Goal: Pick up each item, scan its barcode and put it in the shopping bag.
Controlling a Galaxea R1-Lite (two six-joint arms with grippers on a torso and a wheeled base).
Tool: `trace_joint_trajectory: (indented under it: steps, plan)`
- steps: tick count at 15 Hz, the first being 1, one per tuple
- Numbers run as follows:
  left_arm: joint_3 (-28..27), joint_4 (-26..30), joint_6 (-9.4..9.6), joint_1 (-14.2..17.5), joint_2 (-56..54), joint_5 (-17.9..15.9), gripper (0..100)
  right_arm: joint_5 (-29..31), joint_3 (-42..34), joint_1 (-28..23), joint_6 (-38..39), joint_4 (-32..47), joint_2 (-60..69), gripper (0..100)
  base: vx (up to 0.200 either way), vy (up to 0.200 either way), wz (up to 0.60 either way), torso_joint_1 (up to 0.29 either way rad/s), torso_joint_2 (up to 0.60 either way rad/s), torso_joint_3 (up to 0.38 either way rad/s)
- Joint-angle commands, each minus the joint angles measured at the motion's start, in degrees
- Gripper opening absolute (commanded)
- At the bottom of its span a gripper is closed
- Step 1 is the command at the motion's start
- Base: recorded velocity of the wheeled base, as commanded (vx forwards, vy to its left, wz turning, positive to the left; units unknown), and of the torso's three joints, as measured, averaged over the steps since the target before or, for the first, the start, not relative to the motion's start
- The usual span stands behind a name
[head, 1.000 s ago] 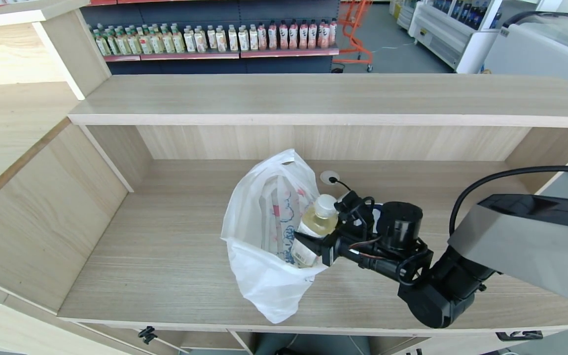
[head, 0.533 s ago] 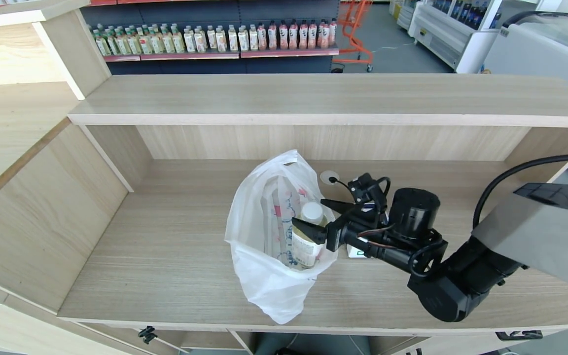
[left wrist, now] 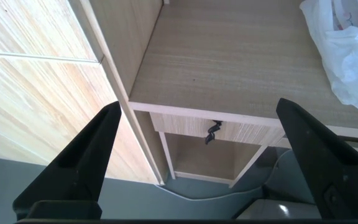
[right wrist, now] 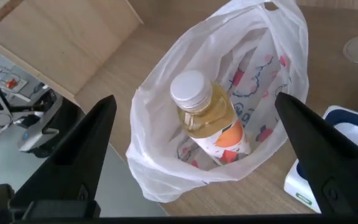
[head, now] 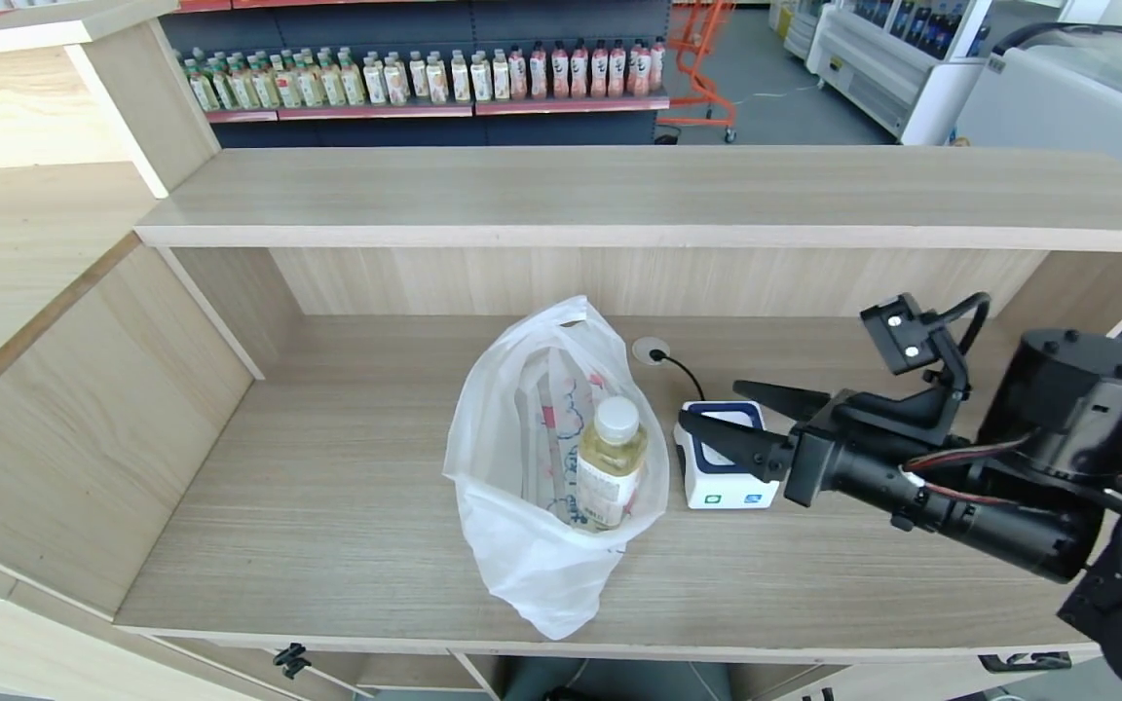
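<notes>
bottle upright inside the white shopping bag. right gripper above the scanner, just beside the bag, jaws wide apart, empty. left gripper off the counter edge, spread wide, holding nothing.

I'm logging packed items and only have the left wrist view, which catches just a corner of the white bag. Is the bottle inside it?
Observer: Yes, the bottle stands in the shopping bag, cap up.
Operator: Is the right end effector gripping it?
Observer: No, the right end effector is open and clear of the bag, near the barcode scanner.
Operator: Anything else in there?
Observer: Nothing else visible, just the bag's own pink and blue print.
</notes>
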State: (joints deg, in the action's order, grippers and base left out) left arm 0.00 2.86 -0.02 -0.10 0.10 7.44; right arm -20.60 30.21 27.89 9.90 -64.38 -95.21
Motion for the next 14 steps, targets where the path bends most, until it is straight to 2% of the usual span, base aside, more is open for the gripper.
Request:
trace_joint_trajectory:
  steps: [1,4,14]
  plan:
    - [0.0,0.0,-0.06,0.0,0.0,0.0,100,0.0,-3.4,-2.6,1.5,3.7,12.6,100,0.0,0.0,0.0,0.0,0.0,0.0]
    - [0.0,-0.1,-0.06,0.0,0.0,0.0,100,0.1,-3.6,-4.8,1.5,7.2,14.3,100,0.0,0.0,0.0,0.0,0.0,0.0]
    - [0.0,-0.1,0.11,0.0,0.0,-0.1,100,0.1,-7.7,-9.6,1.1,7.2,15.7,100,0.0,0.0,0.0,0.0,0.0,0.0]
